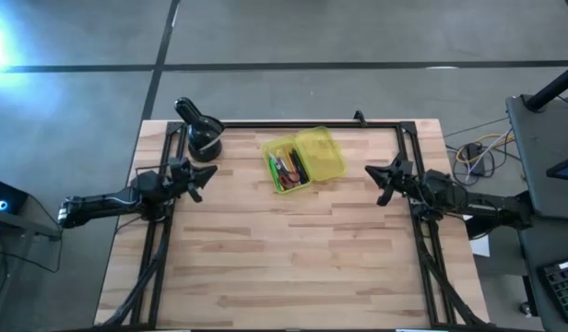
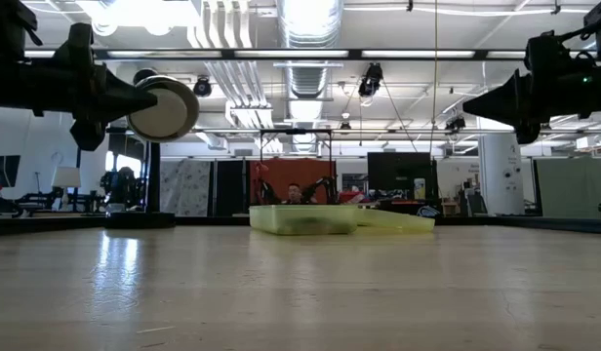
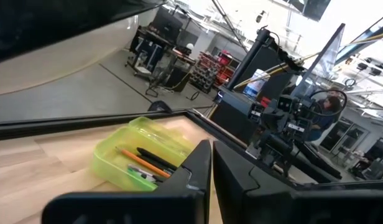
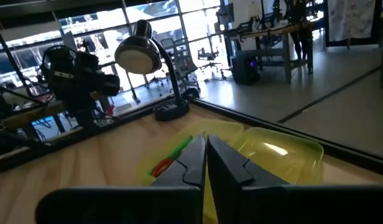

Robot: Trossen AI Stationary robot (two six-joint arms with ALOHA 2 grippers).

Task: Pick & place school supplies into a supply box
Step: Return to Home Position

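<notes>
The supply box (image 1: 305,159) lies open on the table's far middle, its two translucent yellow halves side by side. The left half (image 1: 289,171) holds pens, pencils and something red; the right half (image 1: 321,152) looks bare. In the left wrist view, orange, black and green pens (image 3: 148,165) lie in the box (image 3: 126,152). The right wrist view shows a green pen (image 4: 178,149) and a red handle (image 4: 160,167) in it. My left gripper (image 1: 208,173) (image 3: 211,147) hovers shut left of the box. My right gripper (image 1: 370,171) (image 4: 206,139) hovers shut to its right. Both are raised above the table (image 2: 476,102).
A black desk lamp (image 1: 201,129) stands at the far left corner, just behind my left gripper; its round head (image 2: 164,107) shows beside the left arm in the low view. A black frame (image 1: 293,124) runs along the table's far edge and sides. Bare wood (image 1: 293,249) fills the near half.
</notes>
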